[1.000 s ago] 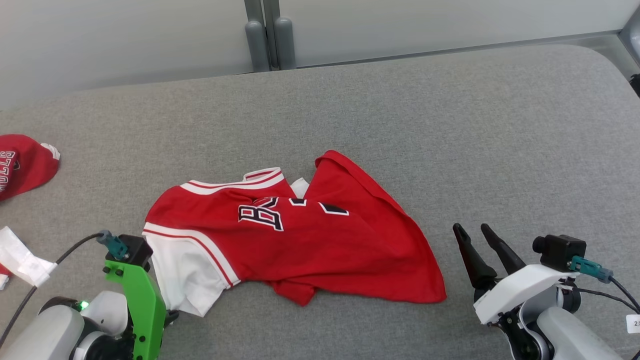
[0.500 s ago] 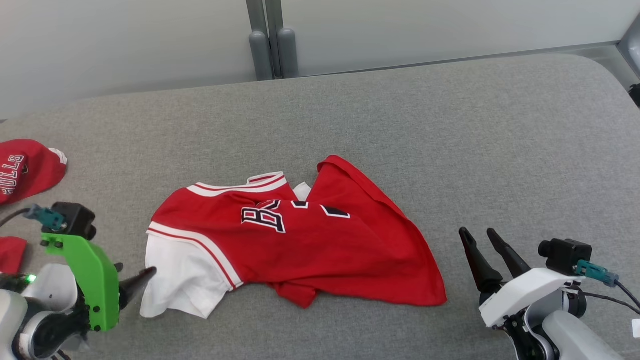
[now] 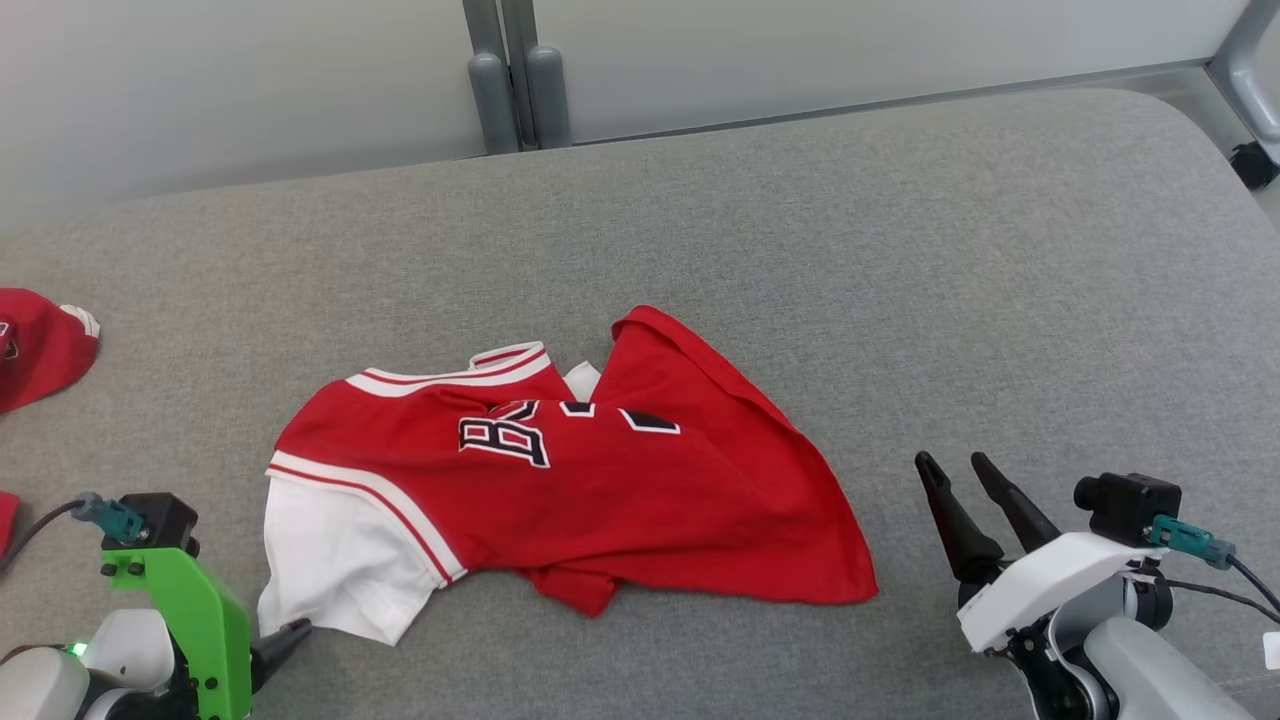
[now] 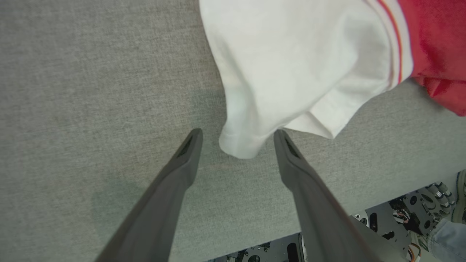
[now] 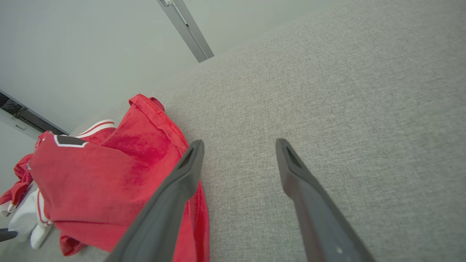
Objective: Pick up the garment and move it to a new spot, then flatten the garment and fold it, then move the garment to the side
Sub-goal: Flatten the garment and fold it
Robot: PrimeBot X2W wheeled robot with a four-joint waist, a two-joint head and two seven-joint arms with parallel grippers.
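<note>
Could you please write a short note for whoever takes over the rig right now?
Jersey: crumpled, in the middle of the grey surface.
Left gripper: open, the white sleeve corner lies between its fingertips, not gripped.
Right gripper: open, empty, near the right edge of the cloth.
Done: no flattening or folding shows.
Left: flatten, fold, move aside.

You are looking at a red jersey point(image 3: 640, 500) carrying black letters point(image 3: 505, 440) outlined in white, its sleeve point(image 3: 330, 565) showing plain white edged with red-and-white striped trim point(image 3: 372, 492); it is lying on a flecked grey surface point(image 3: 950, 260), and a bright green bracket point(image 3: 195, 625) is showing nearby
</note>
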